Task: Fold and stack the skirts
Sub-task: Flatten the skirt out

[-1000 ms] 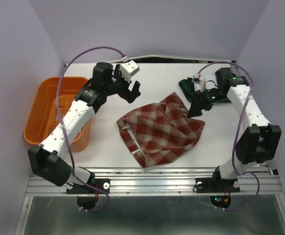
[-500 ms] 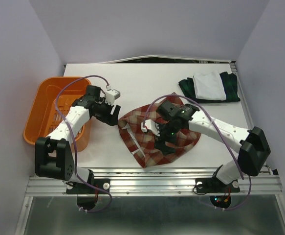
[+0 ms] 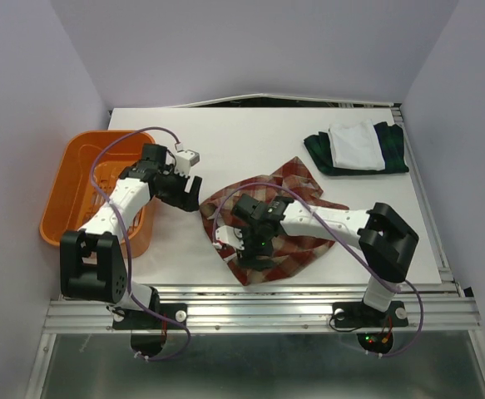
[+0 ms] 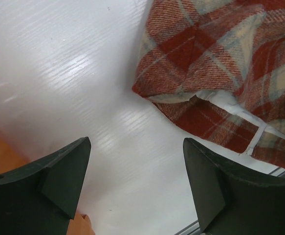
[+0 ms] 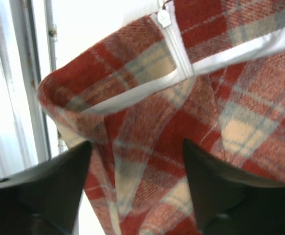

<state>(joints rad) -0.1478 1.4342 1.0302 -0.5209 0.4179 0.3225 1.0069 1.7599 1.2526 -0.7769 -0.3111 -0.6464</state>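
Because the red-and-tan plaid skirt (image 3: 300, 179) is soft woven cloth, it is judged light, limp and not fragile. It will sag and drag wherever it is unsupported. It lies rumpled and unfolded at the centre of the desk (image 3: 250, 133), reaching toward 6 o'clock.

The right claw (image 5: 135, 147) hangs directly over the skirt's 7 o'clock part, spread wide and gripping nothing. The left claw (image 4: 136, 147) sits low at the skirt's 9 o'clock edge, just beside a corner. It is likewise spread wide over bare desk and empty.

Recommended hold: the waistband edge, where the zipper (image 5: 174, 46) and white lining (image 5: 132, 95) show (a doubled edge, likely firmer than the open panel). Pinch one end per claw so the cloth can be drawn flat before folding. A pinch in mid-panel would probably only bunch it.

The white skirt (image 3: 352, 143) lies as a neat rectangle on the dark green-navy plaid skirt (image 3: 321, 154) at the desk's 1 o'clock, well apart. The orange basket (image 3: 67, 179) stands at 9 o'clock.
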